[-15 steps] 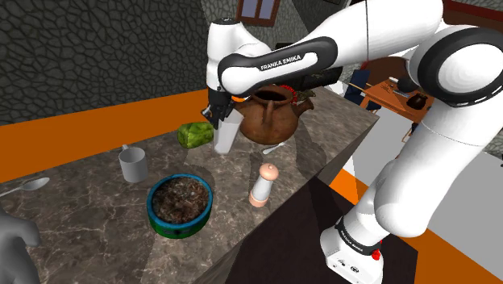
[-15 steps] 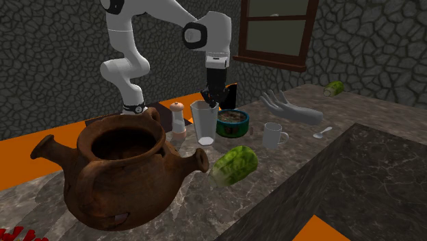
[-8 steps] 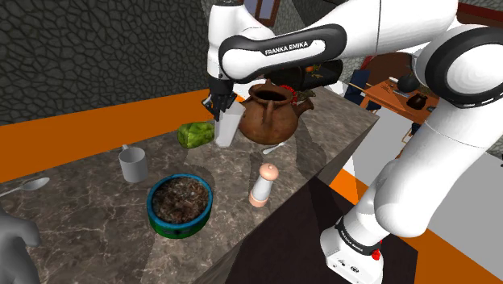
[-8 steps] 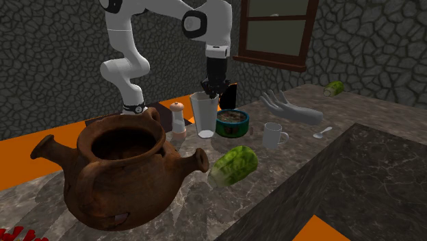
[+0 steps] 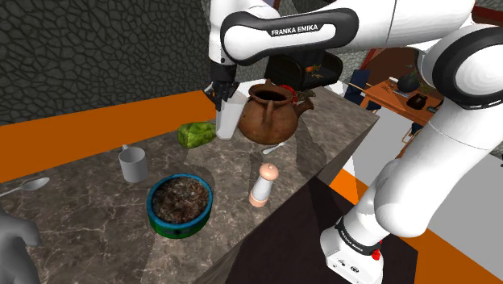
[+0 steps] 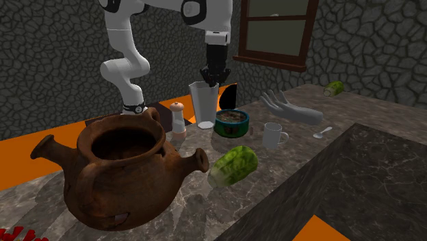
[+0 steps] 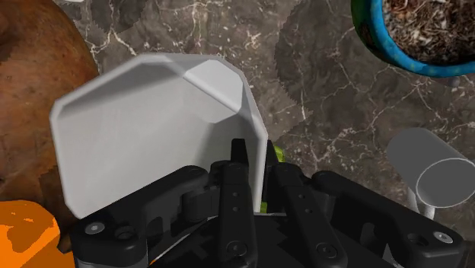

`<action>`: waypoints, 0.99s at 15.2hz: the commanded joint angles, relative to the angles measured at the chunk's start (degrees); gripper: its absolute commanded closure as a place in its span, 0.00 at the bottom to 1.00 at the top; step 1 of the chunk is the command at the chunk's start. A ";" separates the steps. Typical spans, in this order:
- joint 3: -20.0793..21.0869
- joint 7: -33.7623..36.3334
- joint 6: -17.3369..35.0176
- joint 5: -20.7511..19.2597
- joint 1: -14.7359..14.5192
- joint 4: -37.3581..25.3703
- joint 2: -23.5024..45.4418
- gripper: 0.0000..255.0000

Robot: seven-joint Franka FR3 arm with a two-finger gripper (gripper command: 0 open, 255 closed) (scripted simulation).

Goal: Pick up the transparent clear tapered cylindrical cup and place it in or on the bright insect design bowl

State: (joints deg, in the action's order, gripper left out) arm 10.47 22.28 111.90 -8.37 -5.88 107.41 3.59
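Observation:
The pale tapered cup (image 5: 228, 118) (image 6: 204, 105) (image 7: 152, 129) hangs upright above the marble counter, near the brown clay pot (image 5: 272, 115). My gripper (image 5: 220, 90) (image 6: 210, 77) (image 7: 257, 171) is shut on the cup's rim, one finger inside the wall and one outside. The bowl (image 5: 179, 205) (image 6: 232, 122) (image 7: 415, 34) has a blue-green rim and a dark speckled inside. It stands on the counter toward the shoulder view's lower left of the cup, well apart from it.
A green lettuce (image 5: 196, 134) (image 6: 233, 165) lies below the cup. A grey mug (image 5: 133, 164) (image 6: 274, 135) (image 7: 434, 173), a pepper mill (image 5: 263, 185) (image 6: 178, 118), a spoon (image 5: 24, 186) and a grey model hand (image 6: 293, 109) also occupy the counter. The counter's edge (image 5: 322, 173) drops off toward the stand.
The gripper has lifted the cup higher above the counter, and it has drifted slightly toward the clay pot. Nothing else moved.

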 commanded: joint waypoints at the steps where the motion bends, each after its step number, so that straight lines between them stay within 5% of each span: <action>1: -0.01 -0.20 -1.05 0.09 0.02 -0.92 -0.16 1.00; 15: 8.61 17.52 -9.96 -0.87 -9.99 -9.72 2.30 1.00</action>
State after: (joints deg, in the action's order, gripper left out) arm 18.45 38.37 103.08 -8.95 -15.04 99.50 4.98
